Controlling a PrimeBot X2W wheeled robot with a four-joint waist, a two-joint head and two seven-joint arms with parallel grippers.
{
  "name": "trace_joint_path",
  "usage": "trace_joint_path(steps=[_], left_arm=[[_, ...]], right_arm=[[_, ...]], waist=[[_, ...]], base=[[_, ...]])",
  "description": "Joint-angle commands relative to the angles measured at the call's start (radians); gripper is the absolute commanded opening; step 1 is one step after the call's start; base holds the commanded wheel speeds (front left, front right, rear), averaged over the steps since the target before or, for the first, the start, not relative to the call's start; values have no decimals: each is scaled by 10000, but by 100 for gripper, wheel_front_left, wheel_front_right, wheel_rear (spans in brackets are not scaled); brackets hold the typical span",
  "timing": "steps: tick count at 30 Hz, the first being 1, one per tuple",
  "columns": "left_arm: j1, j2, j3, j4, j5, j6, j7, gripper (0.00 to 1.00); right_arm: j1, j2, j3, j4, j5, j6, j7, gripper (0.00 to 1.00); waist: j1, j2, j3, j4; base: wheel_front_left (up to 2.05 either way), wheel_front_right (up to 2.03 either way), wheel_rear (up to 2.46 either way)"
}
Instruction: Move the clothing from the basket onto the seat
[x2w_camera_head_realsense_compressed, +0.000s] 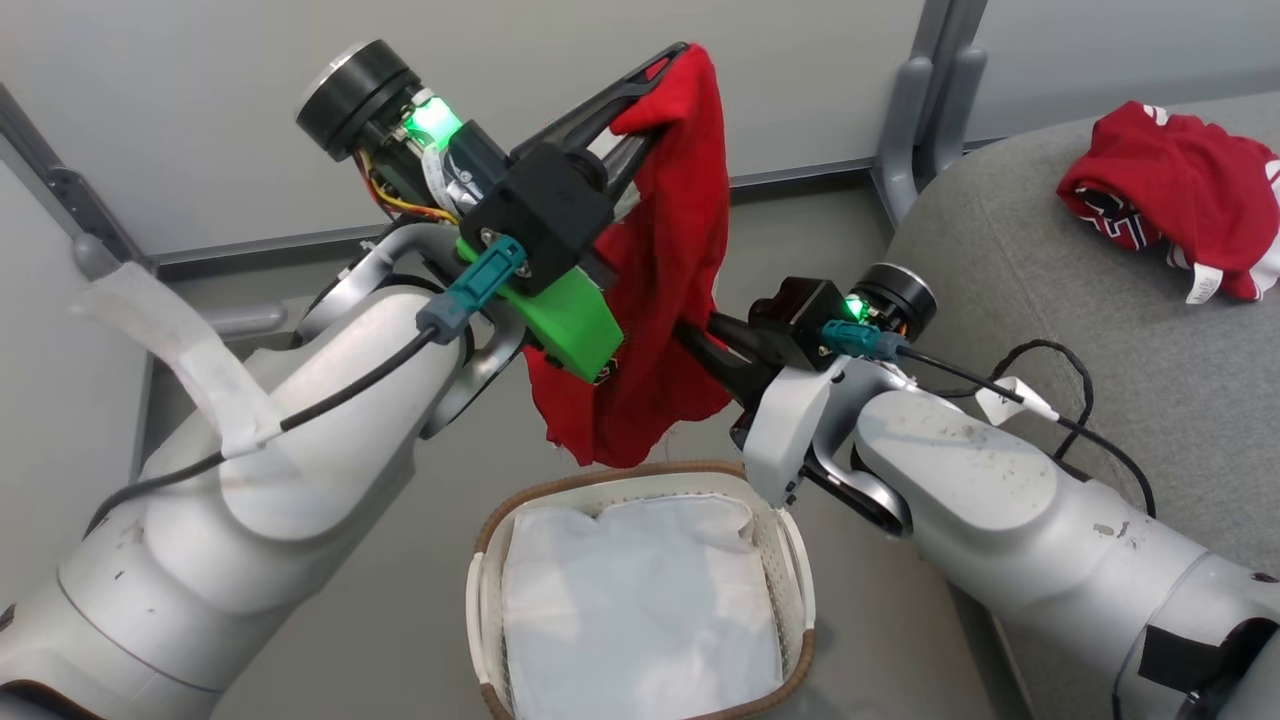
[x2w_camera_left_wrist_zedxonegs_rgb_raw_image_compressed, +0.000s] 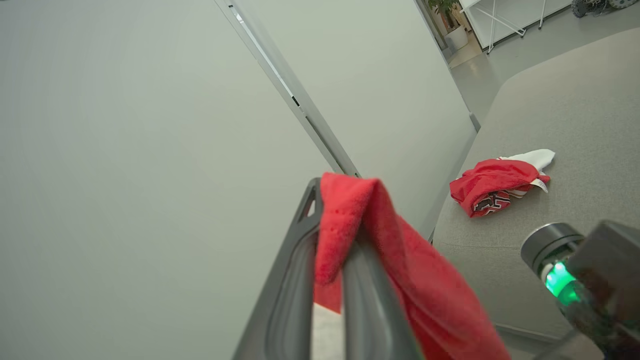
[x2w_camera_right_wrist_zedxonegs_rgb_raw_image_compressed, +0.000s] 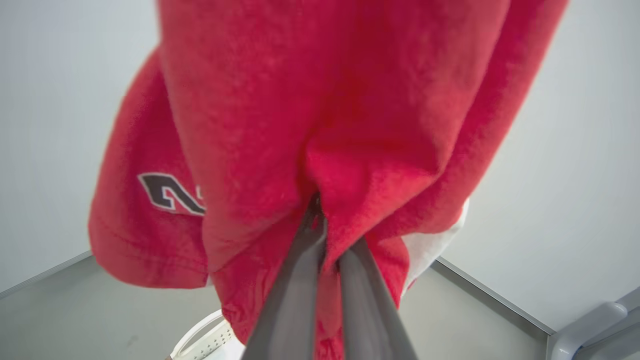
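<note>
one red garment (x2w_camera_head_realsense_compressed: 670, 250) pinched by left pincer (x2w_camera_head_realsense_compressed: 660, 75) and right pincer (x2w_camera_right_wrist_zedxonegs_rgb_raw_image_compressed: 317, 215) above basket (x2w_camera_head_realsense_compressed: 600, 478), second garment (x2w_camera_head_realsense_compressed: 1180, 190) on seat (x2w_camera_head_realsense_compressed: 1100, 350)

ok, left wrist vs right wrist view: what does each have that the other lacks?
Left wrist, not right wrist: the grey seat with a second red garment crumpled on it, and the other arm's green-lit wrist.
Right wrist, not left wrist: a dark numeral on the hanging cloth, and the perforated wall of the basket below.
Both: the hanging red garment, pinched at that view's own fingertips, left gripper and right gripper, against pale wall panels.
</note>
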Motion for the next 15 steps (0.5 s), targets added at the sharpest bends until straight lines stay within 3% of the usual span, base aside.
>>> trace_joint_path(steps=[1,11,12,14,15], left_arm=[[233,86,89,61,-113,94,-51,0],[1469,563,618,423,-946,631,-443,0],[1685,577,675,475,-1047,691,-541,7],[2078,580,713,586,-1237,772,-668,61],[2249,571,725,643,-1334,812,-725,95]], right_arm=[[-15,-49,-207,-63,-101,-14,-43,0],[730,-275,-1681,-576,-755,-14,-46,0],[793,-327,-1853,-630,-843,-14,-46,0],[937,-414,-2195,-691,-987,-14,-46,0],[1000,-438,-2335,-707,-1057,-14,-46,0]], waist=[[0,0,-10,1],[0,0,-136,-97],[0,0,-149,-105],[0,0,-176,-115],[0,0,-187,-120]], base=[[0,0,0],[0,0,0],[0,0,0],[0,0,0],[0,0,0]])
